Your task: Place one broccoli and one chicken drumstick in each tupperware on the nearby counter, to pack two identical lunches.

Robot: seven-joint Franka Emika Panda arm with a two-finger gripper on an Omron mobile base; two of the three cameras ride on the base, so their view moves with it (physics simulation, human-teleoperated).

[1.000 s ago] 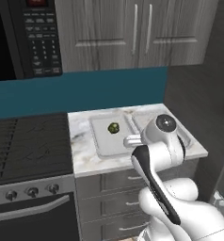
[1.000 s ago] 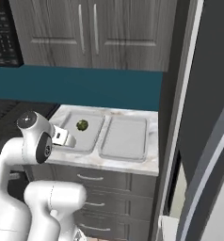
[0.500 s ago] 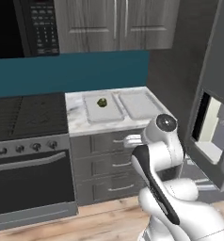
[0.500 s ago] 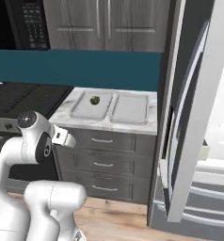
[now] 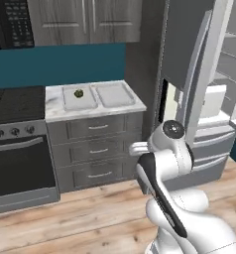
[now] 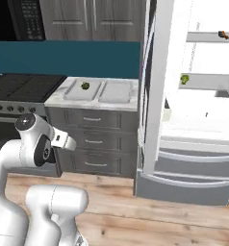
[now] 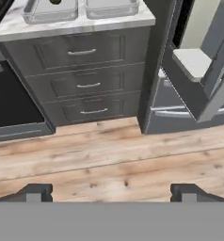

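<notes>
1. Left base view: desk (image 5: 55, 110) with white marble top sits right of the black stovetop (image 5: 16, 103). Two tupperware on it, side by side: left tupperware (image 5: 79, 96) has one broccoli (image 5: 78, 93) in it, right tupperware (image 5: 112, 94) looks bare. Arm's hand sits low in front of the drawers (image 5: 92, 149), well apart from the desk. Fridge (image 5: 199, 74) stands open at right.
2. Right base view: same desk (image 6: 58, 98), broccoli in left tupperware (image 6: 82, 90), right tupperware (image 6: 117, 91) beside it. Second broccoli (image 6: 184, 79) on a fridge shelf (image 6: 210, 81); small orange-brown item (image 6: 222, 34) on the shelf above, too small to tell.
3. Hand view: jaws (image 7: 110, 192) spread wide, holding nothing, over the wood floor (image 7: 109, 160). Both tupperware at top edge.
</notes>
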